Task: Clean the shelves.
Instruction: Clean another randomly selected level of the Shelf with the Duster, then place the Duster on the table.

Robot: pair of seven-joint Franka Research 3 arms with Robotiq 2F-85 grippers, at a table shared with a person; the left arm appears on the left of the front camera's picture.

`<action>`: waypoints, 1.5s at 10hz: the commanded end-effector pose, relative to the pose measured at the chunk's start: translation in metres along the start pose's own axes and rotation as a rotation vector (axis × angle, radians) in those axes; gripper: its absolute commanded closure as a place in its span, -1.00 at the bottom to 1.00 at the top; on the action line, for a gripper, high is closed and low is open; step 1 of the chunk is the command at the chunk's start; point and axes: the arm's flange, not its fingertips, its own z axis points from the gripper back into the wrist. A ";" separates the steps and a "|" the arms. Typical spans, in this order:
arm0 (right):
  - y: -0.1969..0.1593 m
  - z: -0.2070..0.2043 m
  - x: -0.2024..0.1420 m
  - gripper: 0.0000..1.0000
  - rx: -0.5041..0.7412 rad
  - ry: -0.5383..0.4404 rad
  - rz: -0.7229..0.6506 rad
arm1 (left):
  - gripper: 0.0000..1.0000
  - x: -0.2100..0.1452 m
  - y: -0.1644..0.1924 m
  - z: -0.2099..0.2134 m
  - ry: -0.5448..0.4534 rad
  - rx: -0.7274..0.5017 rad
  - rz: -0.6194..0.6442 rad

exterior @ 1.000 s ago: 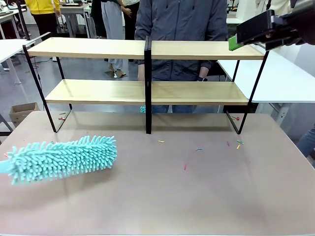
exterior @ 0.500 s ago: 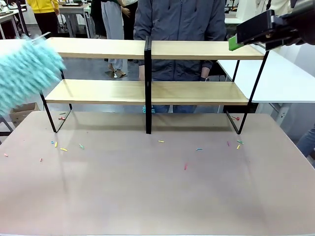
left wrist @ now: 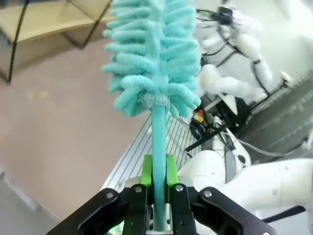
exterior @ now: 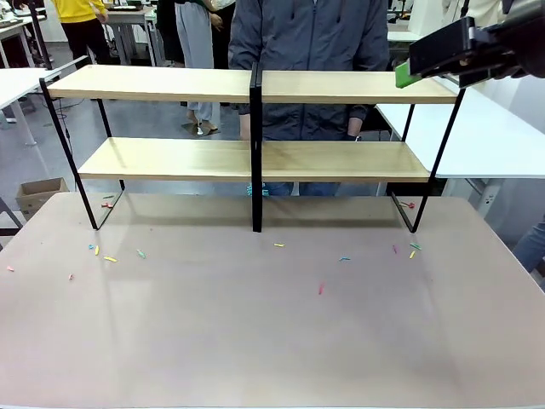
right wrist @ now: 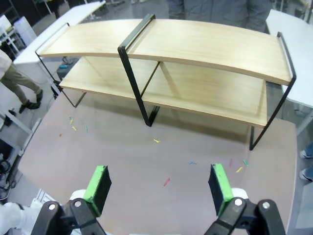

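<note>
The shelves (exterior: 255,85), a two-tier rack of light wooden boards on a thin black frame, stand at the far side of the beige table (exterior: 255,341). Their boards look bare. My left gripper (left wrist: 157,182) is shut on the handle of a fluffy teal duster (left wrist: 154,54), whose head points up and away from the fingers. A corner of the shelves (left wrist: 44,22) shows at the wrist view's upper left. My right gripper (exterior: 407,73) hangs high at the shelves' top right end. Seen from its wrist, the right gripper (right wrist: 159,188) is open and holds nothing, above the table in front of the shelves (right wrist: 195,46).
Small coloured scraps (exterior: 320,289) lie scattered on the tabletop, some near the rack's left foot (exterior: 109,257) and right foot (exterior: 412,250). A person (exterior: 311,51) stands right behind the shelves. A white table (exterior: 485,136) is at the right, a cardboard box (exterior: 38,192) on the floor at the left.
The duster was held above the table's left side, then swung up and off to the left, out of the front view. The right gripper has not moved.
</note>
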 end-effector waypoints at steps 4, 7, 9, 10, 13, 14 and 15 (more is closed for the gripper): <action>0.000 0.000 0.000 -1.00 -0.008 0.003 -0.001 | 0.74 -0.001 -0.014 -0.010 -0.010 -0.058 -0.124; 0.000 0.000 0.000 -1.00 -0.008 0.003 -0.001 | 0.74 -0.001 -0.014 -0.010 -0.010 -0.058 -0.124; 0.000 0.000 0.000 -1.00 -0.008 0.003 -0.001 | 0.74 -0.001 -0.014 -0.010 -0.010 -0.058 -0.124; 0.000 0.000 0.000 -1.00 -0.008 0.003 -0.001 | 0.74 -0.001 -0.014 -0.010 -0.010 -0.058 -0.124; 0.000 0.000 0.000 -1.00 -0.008 0.003 -0.001 | 0.74 -0.001 -0.014 -0.010 -0.010 -0.058 -0.124; 0.000 0.000 0.000 -1.00 -0.008 0.003 -0.001 | 0.74 -0.001 -0.014 -0.010 -0.010 -0.058 -0.124; 0.000 0.000 0.000 -1.00 -0.008 0.003 -0.001 | 0.74 -0.001 -0.014 -0.010 -0.010 -0.058 -0.124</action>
